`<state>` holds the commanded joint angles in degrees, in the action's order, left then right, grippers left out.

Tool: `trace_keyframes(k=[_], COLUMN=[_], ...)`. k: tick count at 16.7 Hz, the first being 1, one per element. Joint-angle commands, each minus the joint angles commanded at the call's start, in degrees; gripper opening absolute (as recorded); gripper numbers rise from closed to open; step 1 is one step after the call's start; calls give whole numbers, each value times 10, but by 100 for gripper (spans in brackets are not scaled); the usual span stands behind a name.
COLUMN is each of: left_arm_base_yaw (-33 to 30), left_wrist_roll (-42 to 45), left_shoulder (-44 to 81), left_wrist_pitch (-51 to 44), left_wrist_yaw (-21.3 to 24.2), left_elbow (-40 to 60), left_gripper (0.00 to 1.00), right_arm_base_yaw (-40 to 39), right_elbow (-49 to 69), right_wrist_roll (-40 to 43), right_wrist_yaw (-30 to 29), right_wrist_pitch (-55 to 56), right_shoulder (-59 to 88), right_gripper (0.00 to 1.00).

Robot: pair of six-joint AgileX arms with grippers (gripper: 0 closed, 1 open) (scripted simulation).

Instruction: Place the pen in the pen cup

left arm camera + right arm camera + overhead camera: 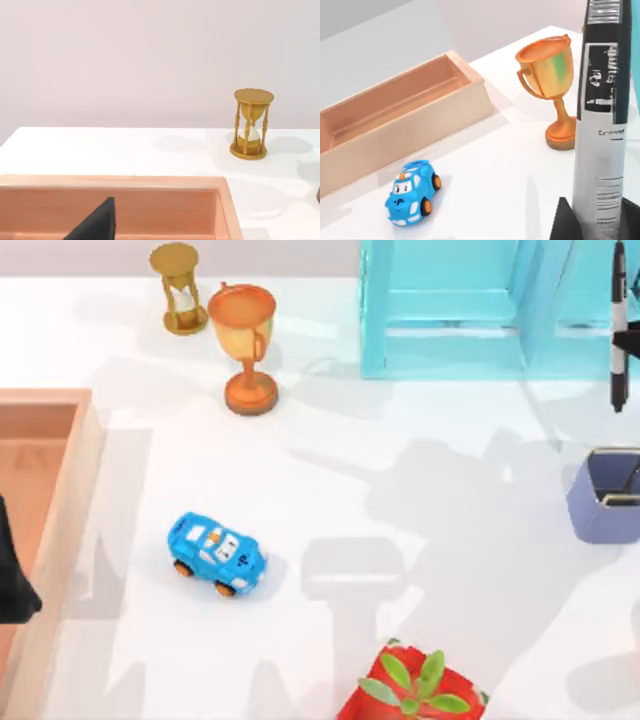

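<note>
1. While the left arm sits parked over the wooden tray at the table's left edge, the state of the left hand cannot be told.
2. Right hand at the far right is clamped on the pen, held near upright off the table.
3. Pen cup stands below the pen in the top view, apart from it.
4. Toy car sits mid-table, trophy farther back.

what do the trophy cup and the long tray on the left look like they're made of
The trophy looks like polished metal, copper-orange, judging by its glossy reflections, though it could be coated plastic. The tray looks like pale unvarnished wood: matte, peach-tan, thick walls. No grain shows, so that is a guess.
</note>
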<state>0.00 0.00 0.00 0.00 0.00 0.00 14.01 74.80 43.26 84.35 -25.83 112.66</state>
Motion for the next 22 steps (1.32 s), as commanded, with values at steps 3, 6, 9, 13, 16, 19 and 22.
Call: trace_keyframes(k=[3, 6, 9, 13, 16, 19, 22], left_arm_base_yaw=[0, 0, 0, 0, 0, 0, 0], left_wrist_roll=[0, 0, 0, 0, 0, 0, 0], left_shoulder=[0, 0, 0, 0, 0, 0, 0], left_wrist_pitch=[0, 0, 0, 0, 0, 0, 0], left_wrist_yaw=[0, 0, 0, 0, 0, 0, 0], left_elbow=[0, 0, 0, 0, 0, 0, 0], left_gripper=[100, 100, 100, 100, 100, 100, 100], right_arm_base_yaw=[58, 81, 83, 74, 74, 76, 76], right_elbow=[-63, -103, -116, -118, -115, -113, -112], right_wrist_roll=[52, 90, 102, 92, 101, 114, 123], right_wrist_yaw=[123, 190, 207, 70, 101, 154, 196], right_wrist_pitch=[97, 162, 182, 270, 244, 201, 165], right_shoulder=[-11, -22, -26, 25, 13, -7, -21], right_gripper=[0, 0, 0, 0, 0, 0, 0])
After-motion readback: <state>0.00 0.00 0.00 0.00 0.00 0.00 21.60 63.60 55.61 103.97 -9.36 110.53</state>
